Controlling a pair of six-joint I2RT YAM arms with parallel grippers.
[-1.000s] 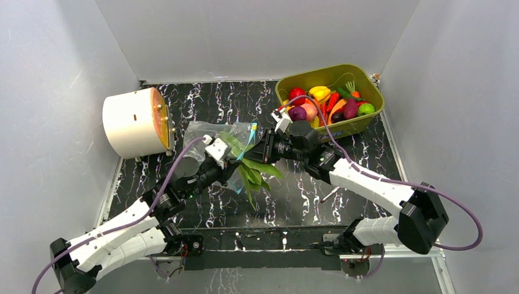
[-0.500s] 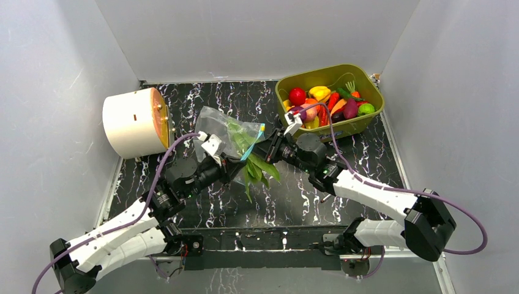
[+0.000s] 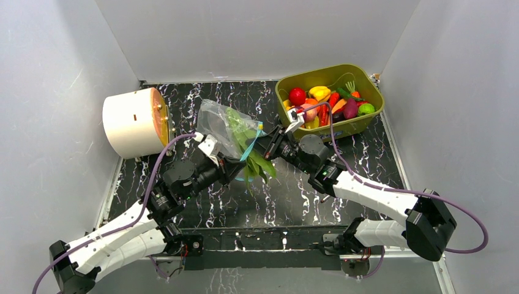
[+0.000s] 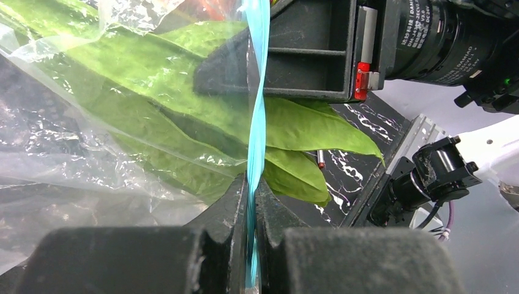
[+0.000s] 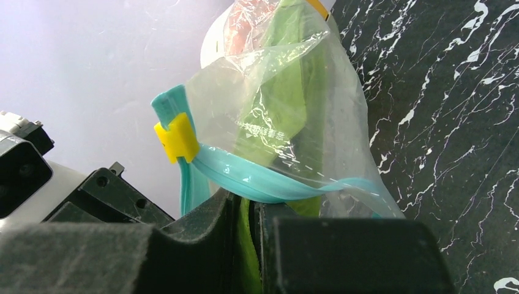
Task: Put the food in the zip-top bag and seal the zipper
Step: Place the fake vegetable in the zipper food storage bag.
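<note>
Stuffing green leaf (image 4: 306, 125) into zip-top bag (image 3: 215, 117), held off surface (image 3: 294, 196), left of olive tub (image 3: 365, 124). Left end effector (image 4: 251, 190) clenched on zipper (image 4: 257, 110); right end effector (image 5: 245, 211) apparently pinching leaf at mouth. Next: push leaf tips inside, then seal.

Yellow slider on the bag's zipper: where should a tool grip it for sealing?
Probably pinch the slider across its flat sides, coming from the outer edge of the zipper, away from the bag: it straddles the strip, and only that side stands free.

bag (image 3: 215, 117) ctr | leaf (image 3: 262, 164) part in bag | tub (image 3: 358, 127) rear-R | drum (image 3: 127, 122) L
</note>
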